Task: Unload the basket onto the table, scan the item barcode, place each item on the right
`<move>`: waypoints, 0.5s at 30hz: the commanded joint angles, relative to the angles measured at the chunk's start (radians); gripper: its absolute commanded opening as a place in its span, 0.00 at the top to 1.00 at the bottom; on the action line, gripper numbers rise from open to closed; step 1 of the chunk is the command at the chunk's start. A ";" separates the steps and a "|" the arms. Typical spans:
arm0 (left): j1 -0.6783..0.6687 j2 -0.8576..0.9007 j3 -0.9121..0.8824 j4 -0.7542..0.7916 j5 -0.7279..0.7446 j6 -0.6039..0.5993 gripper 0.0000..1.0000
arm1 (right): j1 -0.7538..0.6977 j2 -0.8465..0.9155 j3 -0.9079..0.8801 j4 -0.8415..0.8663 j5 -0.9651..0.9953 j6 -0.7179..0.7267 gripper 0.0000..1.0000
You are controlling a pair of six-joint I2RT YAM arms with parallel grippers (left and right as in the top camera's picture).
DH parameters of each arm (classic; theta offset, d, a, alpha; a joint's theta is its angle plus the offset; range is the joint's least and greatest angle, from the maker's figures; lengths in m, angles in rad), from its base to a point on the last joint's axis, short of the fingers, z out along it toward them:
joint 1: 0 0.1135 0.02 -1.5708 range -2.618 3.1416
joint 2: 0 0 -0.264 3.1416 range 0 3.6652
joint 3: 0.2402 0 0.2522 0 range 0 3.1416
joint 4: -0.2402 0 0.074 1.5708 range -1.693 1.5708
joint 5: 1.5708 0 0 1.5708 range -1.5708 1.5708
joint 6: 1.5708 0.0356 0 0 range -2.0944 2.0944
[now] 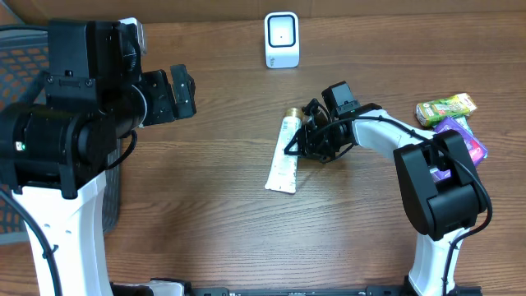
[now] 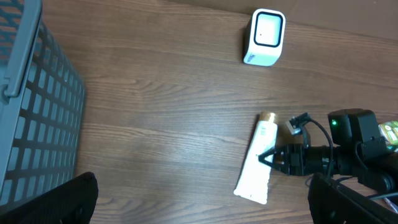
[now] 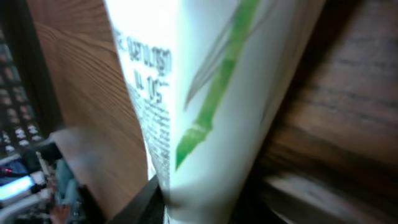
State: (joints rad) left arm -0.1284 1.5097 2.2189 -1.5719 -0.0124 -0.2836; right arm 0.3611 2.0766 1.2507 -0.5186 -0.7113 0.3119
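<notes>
- Tube (image 1: 282, 160) of cream, white with a gold cap, lying flat near the middle of the wooden table (image 1: 205, 230), cap end pointing toward the far edge.
- Right gripper (image 1: 297, 146) is down low against the tube's right side, about halfway along its length.
- In the right wrist view the tube fills the picture, showing a green stem design and small print. One dark finger (image 3: 155, 196) touches its lower edge.
- The other finger is not visible there, so I cannot tell whether the tube is pinched or only touched.
- Left gripper (image 1: 185, 92) is raised at the left, well apart from the tube. Its fingers (image 2: 68, 199) are spread wide with nothing between them.
- White scanner (image 1: 282, 39) stands upright at the far edge, beyond the tube's cap.
- Grey mesh basket (image 2: 37, 112) sits at the left edge.
- Green packet (image 1: 445, 108) and purple packet (image 1: 460, 136) lie at the right, touching each other.
</notes>
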 commanded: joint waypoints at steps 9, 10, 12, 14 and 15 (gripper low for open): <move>0.004 0.007 0.008 0.001 -0.006 0.015 0.00 | 0.001 0.013 -0.023 0.014 0.019 0.034 0.62; 0.003 0.007 0.008 0.002 -0.006 0.015 0.00 | -0.003 0.012 -0.021 0.014 0.021 0.028 0.53; 0.004 0.007 0.008 0.001 -0.006 0.015 0.00 | -0.018 0.012 -0.019 0.007 0.013 0.030 0.41; 0.004 0.007 0.008 0.001 -0.006 0.015 0.00 | -0.034 0.012 -0.018 -0.014 -0.011 0.045 0.40; 0.004 0.007 0.008 0.001 -0.006 0.015 0.00 | -0.040 0.012 -0.018 -0.034 -0.012 0.068 0.40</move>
State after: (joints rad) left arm -0.1284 1.5097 2.2189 -1.5723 -0.0124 -0.2840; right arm 0.3473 2.0743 1.2476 -0.5240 -0.7570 0.3454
